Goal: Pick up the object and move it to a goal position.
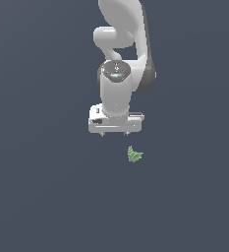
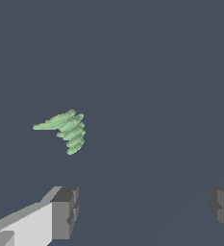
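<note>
object: small pale-green leafy lump [image 1: 134, 154], jagged lobes, lying on the plain dark counter [image 1: 42, 197]
object vs claw: below the claw and off to the exterior view's right, apart, not between the fingers
claw: white claw [image 1: 115, 134] pointing down, fingers [image 2: 63, 211] spread wide apart, nothing held
arm: white arm [image 1: 118, 64] rising above the claw

Plain dark slate-blue floor [image 1: 37, 197], flat even light, no walls/furniture
</note>
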Motion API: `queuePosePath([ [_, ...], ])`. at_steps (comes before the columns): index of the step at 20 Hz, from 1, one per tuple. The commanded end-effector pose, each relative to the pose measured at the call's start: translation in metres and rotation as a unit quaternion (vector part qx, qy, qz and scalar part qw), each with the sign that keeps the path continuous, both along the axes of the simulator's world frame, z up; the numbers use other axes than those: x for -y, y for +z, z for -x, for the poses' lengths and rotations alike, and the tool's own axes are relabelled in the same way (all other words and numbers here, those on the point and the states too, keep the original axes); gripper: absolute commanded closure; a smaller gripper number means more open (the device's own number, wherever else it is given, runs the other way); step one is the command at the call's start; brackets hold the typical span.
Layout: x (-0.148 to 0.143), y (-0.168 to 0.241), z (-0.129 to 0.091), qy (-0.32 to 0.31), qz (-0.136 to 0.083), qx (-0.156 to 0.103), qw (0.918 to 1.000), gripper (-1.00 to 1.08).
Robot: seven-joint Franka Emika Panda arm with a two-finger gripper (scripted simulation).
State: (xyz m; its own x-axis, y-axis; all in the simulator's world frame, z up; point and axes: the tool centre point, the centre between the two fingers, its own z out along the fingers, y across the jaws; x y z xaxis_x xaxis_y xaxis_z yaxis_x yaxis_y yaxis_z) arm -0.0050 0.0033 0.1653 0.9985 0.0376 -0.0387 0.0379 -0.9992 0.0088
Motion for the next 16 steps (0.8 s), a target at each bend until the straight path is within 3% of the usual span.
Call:
queuePosePath([
  [1,0.0,0.0,0.0,0.0,0.0,0.0,1.0,-0.92],
  [9,0.006,-0.019,0.009,-0.009,0.011,-0.016,0.9998,-0.92],
  [16,0.005,-0.019,0.009,-0.004,0.011,-0.016,0.9998,-0.92],
])
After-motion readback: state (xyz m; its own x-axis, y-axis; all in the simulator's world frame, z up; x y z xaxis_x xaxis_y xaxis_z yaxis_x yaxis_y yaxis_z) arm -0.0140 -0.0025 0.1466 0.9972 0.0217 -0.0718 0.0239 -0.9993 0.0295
